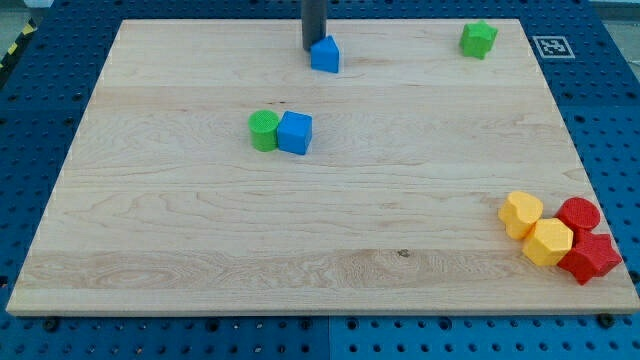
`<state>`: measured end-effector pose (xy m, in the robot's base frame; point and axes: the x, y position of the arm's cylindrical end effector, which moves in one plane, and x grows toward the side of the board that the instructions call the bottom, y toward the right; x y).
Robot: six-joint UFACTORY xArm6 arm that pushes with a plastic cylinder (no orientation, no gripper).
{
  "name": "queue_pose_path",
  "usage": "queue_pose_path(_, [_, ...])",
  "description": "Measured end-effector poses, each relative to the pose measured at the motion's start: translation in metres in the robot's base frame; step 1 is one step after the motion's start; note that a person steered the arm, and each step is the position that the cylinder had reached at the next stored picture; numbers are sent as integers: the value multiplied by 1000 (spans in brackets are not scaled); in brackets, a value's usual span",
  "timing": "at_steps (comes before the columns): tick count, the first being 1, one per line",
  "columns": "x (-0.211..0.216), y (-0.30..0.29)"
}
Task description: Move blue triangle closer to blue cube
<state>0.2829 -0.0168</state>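
Observation:
The blue triangle (325, 55) sits near the view's top edge of the wooden board, a little left of centre. My tip (312, 48) comes down from the view's top and touches the triangle's upper left side. The blue cube (295, 132) lies lower down, towards the view's bottom from the triangle and slightly left. A green cylinder (264, 130) touches the cube's left side.
A green star-like block (478, 39) lies at the view's top right. At the bottom right corner two yellow blocks (521, 214) (548, 242) and two red blocks (579, 216) (589, 257) cluster together. A marker tag (551, 46) sits beyond the board's top right corner.

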Motion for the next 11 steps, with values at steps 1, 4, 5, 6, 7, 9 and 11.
queue_pose_path(1, [46, -1])
queue_pose_path(4, [-49, -20])
queue_pose_path(5, [-58, -5])
queue_pose_path(6, [-58, -2])
queue_pose_path(7, [-58, -2])
queue_pose_path(9, [-58, -1])
queue_pose_path(11, [-31, -7])
